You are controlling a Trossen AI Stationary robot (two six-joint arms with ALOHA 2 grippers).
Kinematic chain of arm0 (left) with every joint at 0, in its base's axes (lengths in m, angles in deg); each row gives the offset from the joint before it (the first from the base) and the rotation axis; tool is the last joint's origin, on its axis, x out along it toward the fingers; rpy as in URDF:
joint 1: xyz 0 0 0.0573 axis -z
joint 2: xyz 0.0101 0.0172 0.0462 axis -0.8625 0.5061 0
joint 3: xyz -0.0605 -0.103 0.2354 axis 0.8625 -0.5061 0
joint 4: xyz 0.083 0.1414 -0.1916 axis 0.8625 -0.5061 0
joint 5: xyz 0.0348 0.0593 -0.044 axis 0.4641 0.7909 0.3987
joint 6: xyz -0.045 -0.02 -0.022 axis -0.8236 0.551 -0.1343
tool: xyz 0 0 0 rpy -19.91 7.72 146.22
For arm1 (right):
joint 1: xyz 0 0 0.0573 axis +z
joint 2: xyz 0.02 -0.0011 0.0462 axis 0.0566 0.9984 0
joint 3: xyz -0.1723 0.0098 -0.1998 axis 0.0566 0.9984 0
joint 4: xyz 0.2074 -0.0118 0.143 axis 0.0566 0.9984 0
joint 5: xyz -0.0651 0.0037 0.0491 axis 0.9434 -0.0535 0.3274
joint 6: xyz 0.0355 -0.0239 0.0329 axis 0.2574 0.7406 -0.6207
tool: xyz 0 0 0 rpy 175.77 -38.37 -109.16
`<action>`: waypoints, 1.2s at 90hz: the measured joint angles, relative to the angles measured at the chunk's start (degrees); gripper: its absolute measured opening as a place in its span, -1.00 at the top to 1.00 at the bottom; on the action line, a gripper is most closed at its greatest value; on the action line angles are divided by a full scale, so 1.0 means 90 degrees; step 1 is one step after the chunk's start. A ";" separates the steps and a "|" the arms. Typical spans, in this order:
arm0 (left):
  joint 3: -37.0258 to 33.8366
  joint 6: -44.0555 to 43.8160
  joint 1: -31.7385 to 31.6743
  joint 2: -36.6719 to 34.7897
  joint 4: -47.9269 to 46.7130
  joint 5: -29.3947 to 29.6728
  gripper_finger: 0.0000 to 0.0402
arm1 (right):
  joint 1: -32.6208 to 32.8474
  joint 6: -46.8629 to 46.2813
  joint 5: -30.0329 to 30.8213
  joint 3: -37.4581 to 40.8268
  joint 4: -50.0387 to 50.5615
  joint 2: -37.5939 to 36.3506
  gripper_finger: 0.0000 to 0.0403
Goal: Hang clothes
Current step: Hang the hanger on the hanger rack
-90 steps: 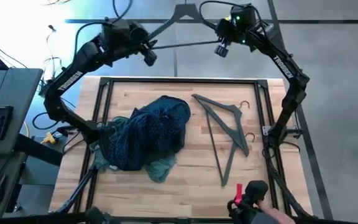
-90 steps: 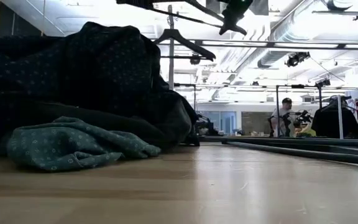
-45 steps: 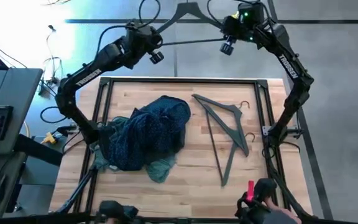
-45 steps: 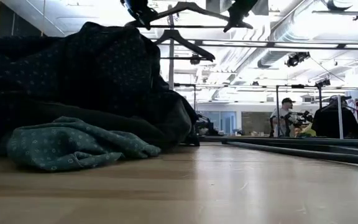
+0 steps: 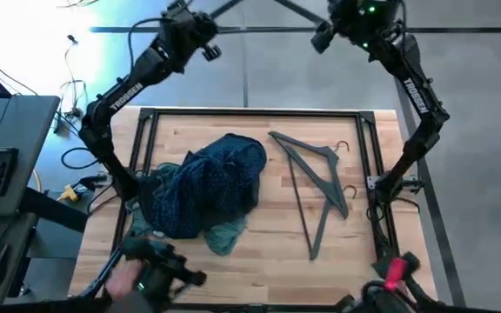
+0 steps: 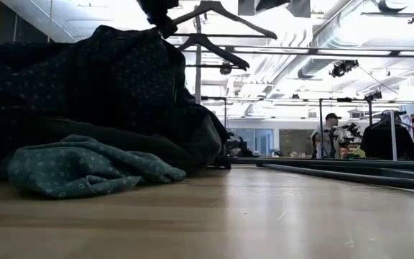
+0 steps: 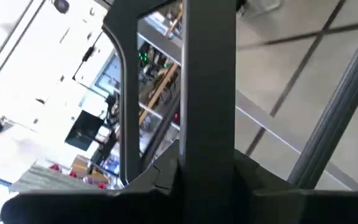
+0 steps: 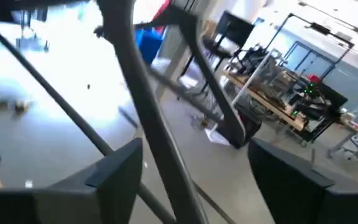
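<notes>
The heap of limp navy dotted, black and teal garments (image 5: 203, 191) is piled left of centre on the wooden table (image 5: 268, 252). Two grey hangers (image 5: 316, 187) lie right of centre, overlapping. At the top edge, a dark hanger (image 6: 218, 11) is pinched by the left gripper (image 5: 200, 10); the right gripper (image 5: 333, 16) cannot be judged.

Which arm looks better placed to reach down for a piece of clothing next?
Probably right: the right pincer is open around the thin dark hanger, while the left pincer clamps it aloft. The heap of dark fabric clothes lies left of centre, though.
</notes>
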 joint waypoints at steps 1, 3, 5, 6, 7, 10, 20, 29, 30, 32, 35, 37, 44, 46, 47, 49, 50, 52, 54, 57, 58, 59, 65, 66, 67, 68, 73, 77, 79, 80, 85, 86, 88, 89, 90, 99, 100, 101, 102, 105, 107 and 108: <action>0.0000 -0.0006 -0.0059 0.0004 0.0036 -0.0079 0.77 | 0.0001 -0.0042 0.0000 0.0001 -0.0030 -0.0013 -0.41; 0.0000 -0.0016 -0.0179 0.0017 0.0112 -0.0229 0.77 | 0.0002 -0.0142 0.0003 0.0002 -0.0077 -0.0037 -0.42; 0.0000 -0.0022 -0.0296 0.0029 0.0195 -0.0359 0.77 | 0.0002 -0.0230 0.0006 0.0002 -0.0121 -0.0062 -0.43; 0.0000 -0.0023 -0.0353 0.0036 0.0240 -0.0415 0.77 | 0.0002 -0.0276 0.0009 0.0002 -0.0136 -0.0074 -0.44; 0.0000 -0.0023 -0.0408 0.0046 0.0293 -0.0457 0.77 | 0.0002 -0.0327 0.0014 0.0002 -0.0145 -0.0085 -0.44; 0.0000 -0.0018 -0.0564 0.0081 0.0478 -0.0538 0.77 | 0.0004 -0.0446 0.0028 -0.0001 -0.0149 -0.0101 -0.44; 0.0002 0.0137 -0.1017 0.0244 0.1082 -0.0930 0.77 | 0.0002 -0.0881 0.0241 0.0000 -0.0039 -0.0069 -0.43; 0.0002 0.0220 -0.1335 0.0484 0.1489 -0.1423 0.77 | 0.0028 -0.1357 0.0331 0.0009 0.0146 -0.0045 -0.40; 0.0002 0.0221 -0.1365 0.0511 0.1528 -0.1462 0.77 | 0.0039 -0.1410 0.0331 0.0009 0.0149 -0.0044 -0.40; 0.0002 0.0222 -0.1417 0.0572 0.1601 -0.1517 0.77 | 0.0056 -0.1520 0.0329 0.0008 0.0153 -0.0043 -0.40; 0.0002 0.0228 -0.1482 0.0664 0.1705 -0.1568 0.77 | 0.0081 -0.1702 0.0328 0.0004 0.0187 -0.0043 -0.39; 0.0002 0.0263 -0.1517 0.0726 0.1783 -0.1574 0.77 | 0.0096 -0.1796 0.0328 0.0004 0.0228 -0.0043 -0.39; 0.0002 0.0325 -0.1612 0.0948 0.2052 -0.1519 0.77 | 0.0178 -0.2034 0.0325 0.0004 0.0356 -0.0031 -0.39; 0.0001 0.0328 -0.1634 0.1009 0.2132 -0.1501 0.77 | 0.0208 -0.2095 0.0327 0.0004 0.0387 -0.0026 -0.39; 0.0002 0.0329 -0.1641 0.1038 0.2170 -0.1500 0.77 | 0.0221 -0.2124 0.0327 0.0005 0.0399 -0.0026 -0.39; 0.0002 0.0332 -0.1652 0.1093 0.2244 -0.1501 0.77 | 0.0249 -0.2158 0.0330 0.0006 0.0420 -0.0026 -0.39; 0.0002 0.0335 -0.1660 0.1119 0.2285 -0.1502 0.77 | 0.0262 -0.2176 0.0334 0.0006 0.0430 -0.0026 -0.39; 0.0001 0.0339 -0.1675 0.1166 0.2362 -0.1506 0.77 | 0.0291 -0.2218 0.0352 0.0006 0.0452 -0.0026 -0.39; 0.0002 0.0341 -0.1686 0.1209 0.2442 -0.1507 0.77 | 0.0317 -0.2272 0.0389 0.0006 0.0472 -0.0026 -0.39; 0.0002 0.0333 -0.1700 0.1270 0.2566 -0.1505 0.77 | 0.0351 -0.2330 0.0426 0.0006 0.0501 -0.0026 -0.39; 0.0002 0.0330 -0.1708 0.1289 0.2612 -0.1506 0.77 | 0.0366 -0.2351 0.0438 0.0006 0.0513 -0.0026 -0.39; 0.0002 0.0327 -0.1716 0.1307 0.2663 -0.1508 0.77 | 0.0380 -0.2373 0.0448 0.0006 0.0526 -0.0026 -0.39; 0.0002 0.0278 -0.1717 0.1395 0.2924 -0.1529 0.77 | 0.0469 -0.2510 0.0535 0.0006 0.0609 -0.0023 -0.39; 0.0002 0.0270 -0.1717 0.1414 0.2971 -0.1526 0.77 | 0.0486 -0.2533 0.0557 0.0006 0.0628 -0.0023 -0.39; 0.0003 0.0260 -0.1717 0.1432 0.3017 -0.1523 0.77 | 0.0503 -0.2553 0.0576 0.0006 0.0649 -0.0023 -0.39; 0.0006 0.0248 -0.1717 0.1448 0.3058 -0.1520 0.77 | 0.0517 -0.2569 0.0591 0.0006 0.0671 -0.0023 -0.39; 0.0143 0.0223 -0.1717 0.1572 0.3080 -0.1499 0.77 | 0.0582 -0.2673 0.0622 0.0006 0.0737 -0.0023 -0.39; 0.0360 0.0191 -0.1717 0.1720 0.3032 -0.1433 0.77 | 0.0622 -0.2694 0.0624 0.0006 0.0777 -0.0023 -0.39; 0.0479 0.0188 -0.1717 0.1795 0.2953 -0.1412 0.77 | 0.0645 -0.2695 0.0626 0.0006 0.0803 -0.0023 -0.39; 0.0542 0.0194 -0.1717 0.1834 0.2905 -0.1407 0.77 | 0.0659 -0.2695 0.0627 0.0006 0.0817 -0.0023 -0.39; 0.0938 0.0177 -0.1712 0.2078 0.2724 -0.1392 0.77 | 0.0730 -0.2700 0.0632 0.0006 0.0865 -0.0023 -0.39; 0.1023 0.0168 -0.1712 0.2132 0.2683 -0.1390 0.77 | 0.0739 -0.2703 0.0637 0.0006 0.0871 -0.0023 -0.39; 0.1194 0.0172 -0.1712 0.2241 0.2578 -0.1394 0.77 | 0.0759 -0.2710 0.0641 0.0006 0.0877 -0.0021 -0.39; 0.1278 0.0178 -0.1712 0.2296 0.2520 -0.1399 0.77 | 0.0768 -0.2711 0.0641 0.0006 0.0880 -0.0021 -0.39; 0.1361 0.0186 -0.1708 0.2346 0.2456 -0.1404 0.77 | 0.0779 -0.2711 0.0650 0.0006 0.0882 -0.0021 -0.39; 0.1923 0.0298 -0.1638 0.2740 0.2168 -0.1473 0.77 | 0.0891 -0.2711 0.0730 0.0006 0.0897 -0.0021 -0.39; 0.1964 0.0309 -0.1628 0.2778 0.2149 -0.1480 0.77 | 0.0902 -0.2711 0.0737 0.0006 0.0903 -0.0021 -0.39; 0.2006 0.0346 -0.1617 0.2800 0.2135 -0.1494 0.77 | 0.0917 -0.2711 0.0755 0.0006 0.0911 -0.0021 -0.39; 0.2042 0.0381 -0.1605 0.2828 0.2124 -0.1509 0.77 | 0.0932 -0.2711 0.0771 0.0006 0.0920 -0.0021 -0.39; 0.2121 0.0457 -0.1571 0.2888 0.2102 -0.1530 0.77 | 0.0971 -0.2711 0.0826 0.0006 0.0961 -0.0021 -0.39; 0.2154 0.0509 -0.1551 0.2910 0.2093 -0.1528 0.77 | 0.0993 -0.2710 0.0874 0.0006 0.0991 -0.0021 -0.39; 0.2166 0.0551 -0.1543 0.2918 0.2098 -0.1527 0.77 | 0.1007 -0.2709 0.0896 0.0006 0.1004 -0.0021 -0.39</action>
